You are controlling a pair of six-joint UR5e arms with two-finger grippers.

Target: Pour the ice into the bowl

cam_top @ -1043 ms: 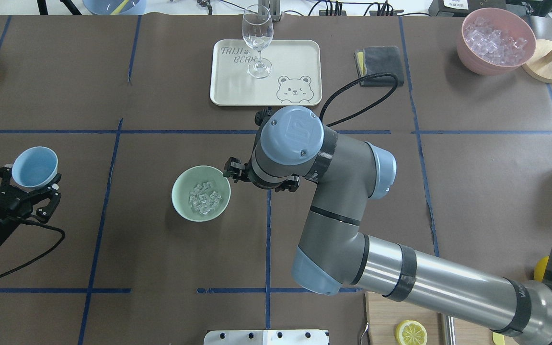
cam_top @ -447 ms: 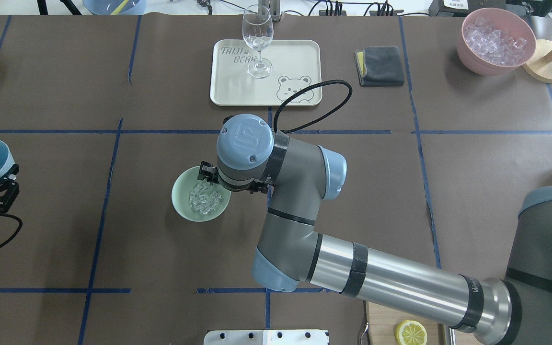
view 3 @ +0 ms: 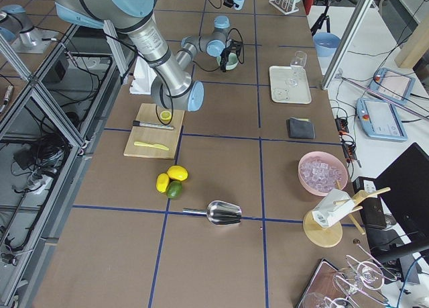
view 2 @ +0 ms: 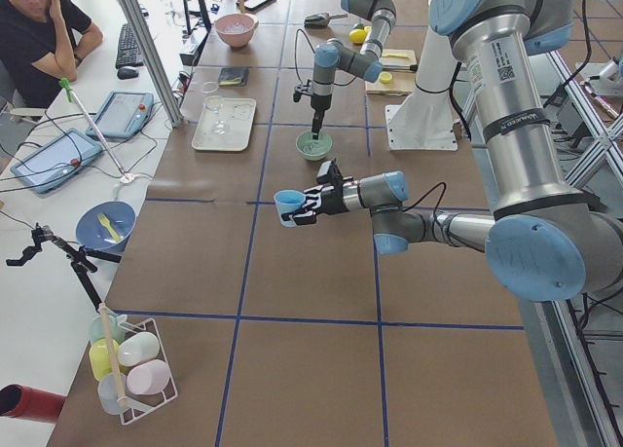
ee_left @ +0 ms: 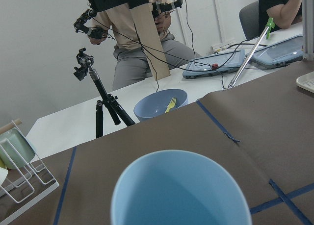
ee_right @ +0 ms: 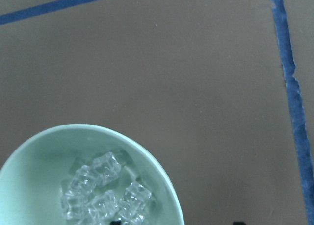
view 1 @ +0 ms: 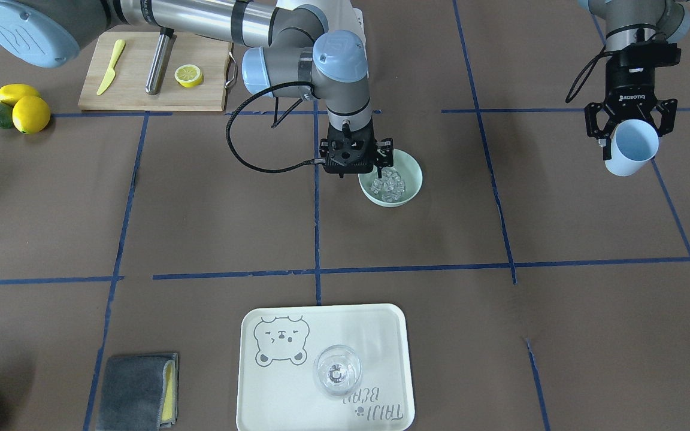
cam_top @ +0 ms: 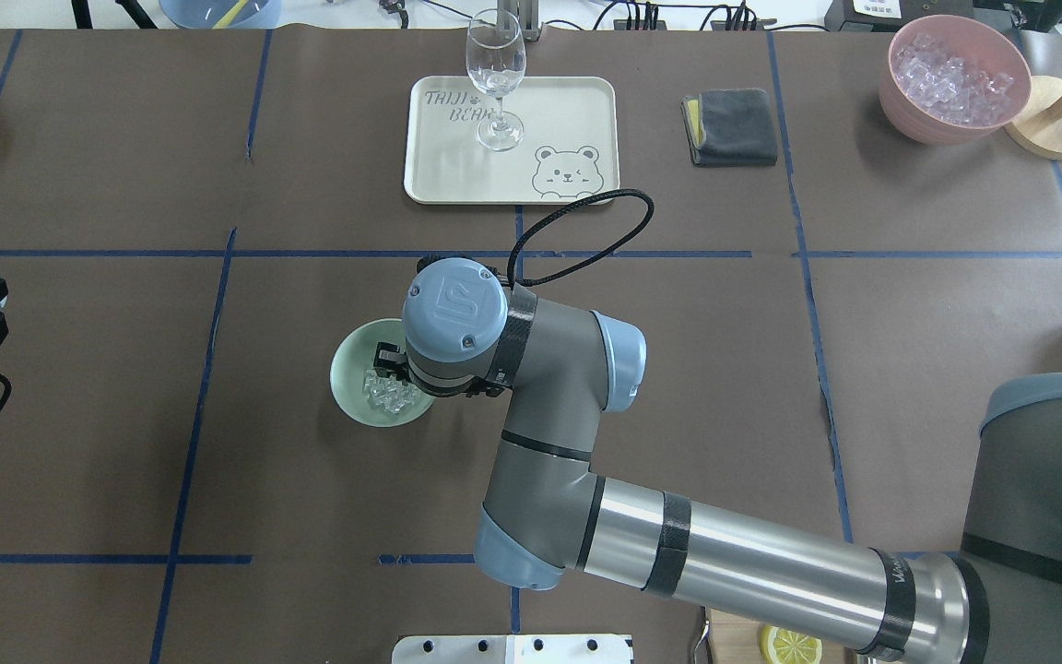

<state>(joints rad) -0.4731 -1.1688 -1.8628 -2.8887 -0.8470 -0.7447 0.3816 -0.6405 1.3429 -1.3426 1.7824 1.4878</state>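
In the bowl, ice (clear cubes)

Ice in the bowl, at the middle of the table.
Tray with glass lies behind it, toward the far edge.

The tray reads "TAIJI BEAR", and the left hand bears "ROBOTIQ" on its body.

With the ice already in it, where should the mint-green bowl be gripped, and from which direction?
Pinch the thin rim of the bowl, coming straight down, one finger inside the wall and one outside. It stands upright and open-topped, and the ice sits mid-bowl, leaving the edge free. The side under the right pincer looks easiest.
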